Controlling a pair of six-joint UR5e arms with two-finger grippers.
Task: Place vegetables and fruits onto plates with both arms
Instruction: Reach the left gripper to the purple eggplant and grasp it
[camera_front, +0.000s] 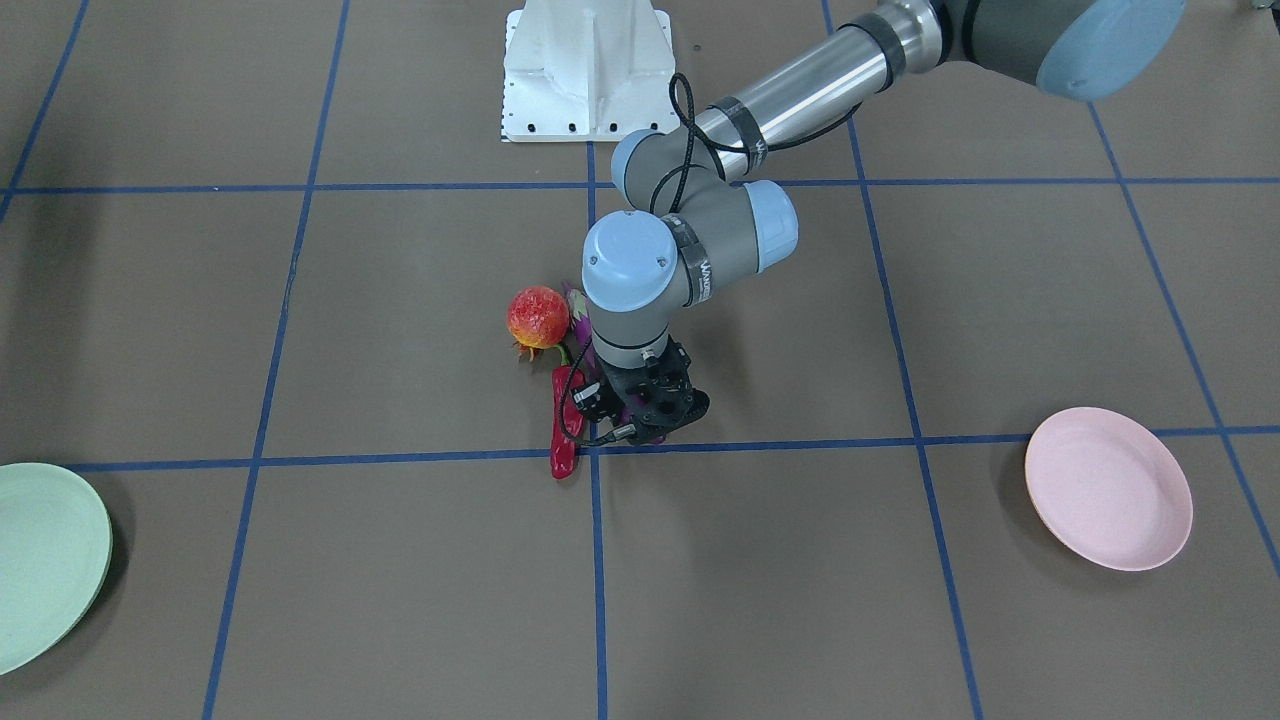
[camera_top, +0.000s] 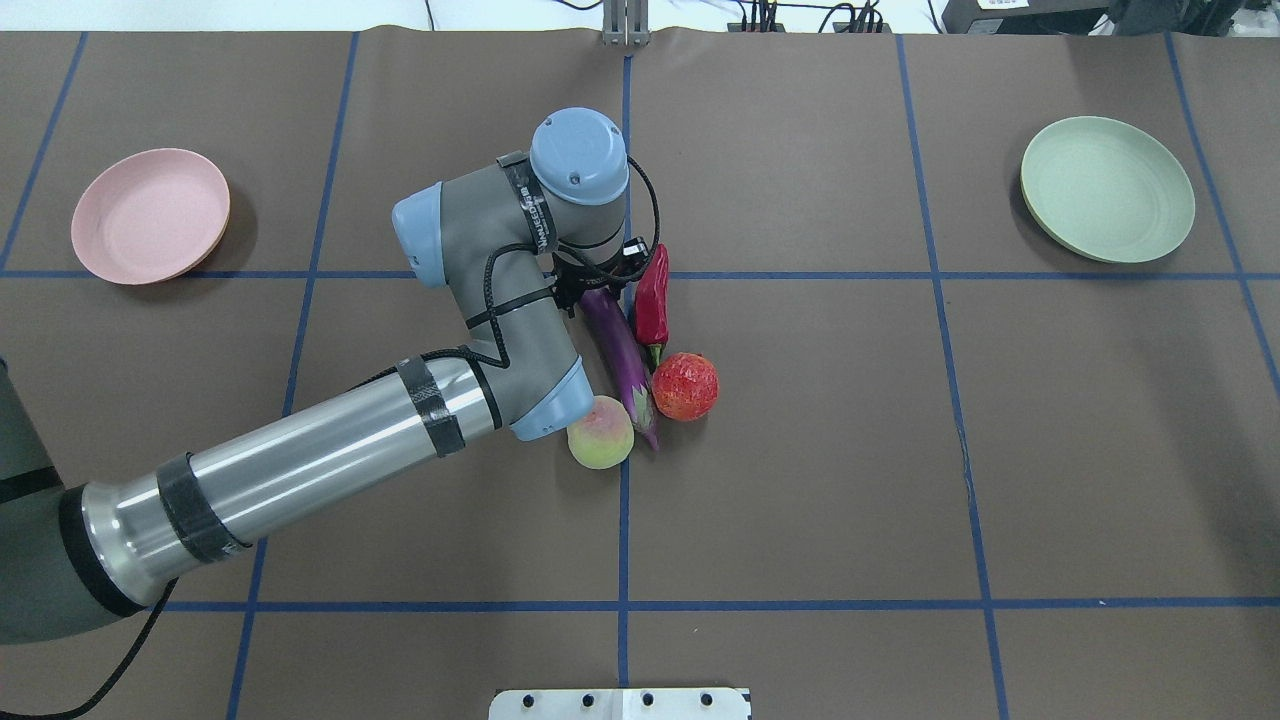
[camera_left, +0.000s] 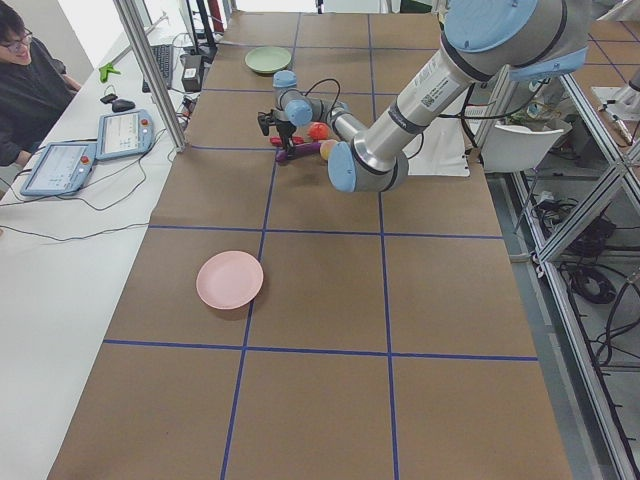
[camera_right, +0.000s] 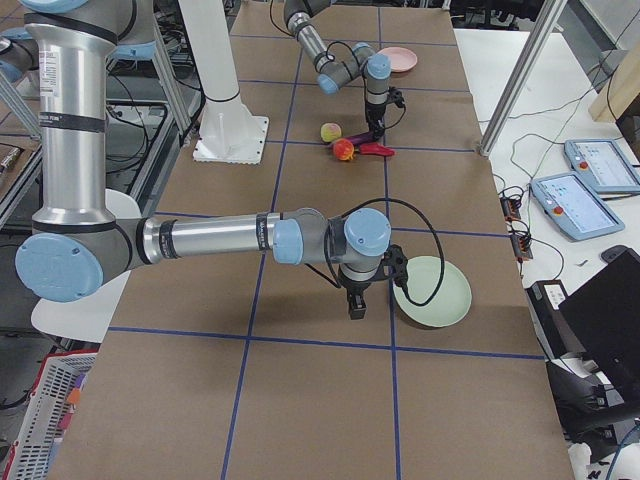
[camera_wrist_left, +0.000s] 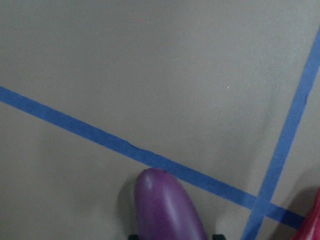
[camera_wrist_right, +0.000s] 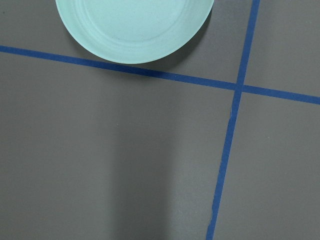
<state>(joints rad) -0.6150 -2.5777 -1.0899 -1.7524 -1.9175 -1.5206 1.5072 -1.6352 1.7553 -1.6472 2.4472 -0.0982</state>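
Over the eggplant (camera_front: 577, 305), in the front-facing view, I have the left gripper (camera_front: 645, 405) set low and hiding most of it; the chili pepper (camera_front: 565, 430) lies just beside the eggplant and the pomegranate (camera_front: 538, 317) sits at its cap end. From overhead, the peach (camera_top: 600, 432) is just beside the eggplant's cap on the robot's left, the pomegranate is against it on the right, and the chili runs along its far half; the pink plate (camera_top: 150, 215) is well off to the eggplant's left, the green plate (camera_top: 1107, 188) well off to its right. The left side view shows me the left arm (camera_left: 420, 95) stretched out to the eggplant. The right side view shows the right gripper (camera_right: 353, 300) pointing down, far from the eggplant and just beside the green plate; I cannot tell how its fingers stand. My left wrist camera has the eggplant's rounded tip centred at the bottom edge with dark finger edges on either side, and I cannot tell whether they grip it. The right wrist camera looks down on the green plate's rim and blue tape lines (camera_wrist_right: 230, 125)
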